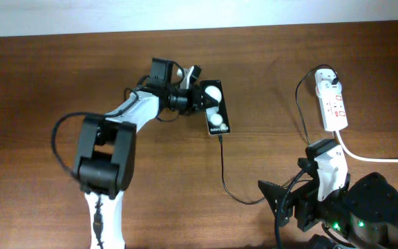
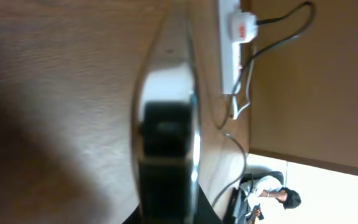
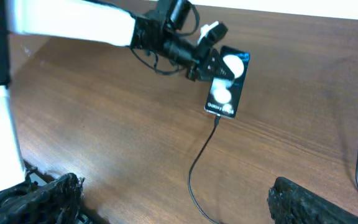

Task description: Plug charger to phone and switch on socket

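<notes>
Overhead view: one phone [image 1: 218, 116] sits at upper centre and one socket [image 1: 332, 104] at upper right. One charger [image 1: 223, 166] cable loops between them, its tip meeting the phone's lower edge. There are two grippers. The left gripper [image 1: 200, 93] is clamped on the phone's left side. The right gripper [image 1: 271, 202], at lower right, gapes wide and holds nothing.
</notes>
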Controlling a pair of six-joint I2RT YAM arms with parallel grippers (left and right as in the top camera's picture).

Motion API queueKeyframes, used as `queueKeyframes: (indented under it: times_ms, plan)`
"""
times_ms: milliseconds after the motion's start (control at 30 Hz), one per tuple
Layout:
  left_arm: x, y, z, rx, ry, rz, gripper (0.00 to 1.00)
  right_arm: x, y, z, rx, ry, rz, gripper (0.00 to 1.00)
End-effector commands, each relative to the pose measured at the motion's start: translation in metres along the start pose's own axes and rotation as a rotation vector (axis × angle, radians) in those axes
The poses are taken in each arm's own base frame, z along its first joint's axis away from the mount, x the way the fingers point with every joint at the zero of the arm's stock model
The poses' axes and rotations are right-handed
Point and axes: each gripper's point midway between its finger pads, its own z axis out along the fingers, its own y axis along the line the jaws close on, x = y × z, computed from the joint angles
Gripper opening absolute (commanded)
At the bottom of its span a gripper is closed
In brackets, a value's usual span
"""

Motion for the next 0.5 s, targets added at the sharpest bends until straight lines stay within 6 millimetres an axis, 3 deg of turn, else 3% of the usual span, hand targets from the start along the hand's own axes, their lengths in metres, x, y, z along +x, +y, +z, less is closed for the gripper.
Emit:
queueKeyframes:
  times_ms: [0, 167, 267, 467]
  plan:
    - [-0.020, 0.001, 0.012, 0.055, -0.003, 0.099, 0.01, -0.004, -0.001, -0.002, 0.008, -0.013, 0.007, 0.99]
    - [-0.039, 0.027, 0.030, 0.035, -0.008, 0.098, 0.05, -0.004, -0.001, -0.002, 0.008, -0.013, 0.007, 0.99]
    - [-0.026, 0.057, 0.033, -0.066, 0.015, -0.005, 0.09, -0.004, -0.001, -0.002, 0.008, -0.013, 0.007, 0.99]
    - [-0.022, 0.063, 0.034, -0.087, 0.027, -0.034, 0.23, -0.004, -0.001, -0.002, 0.008, -0.013, 0.007, 0.99]
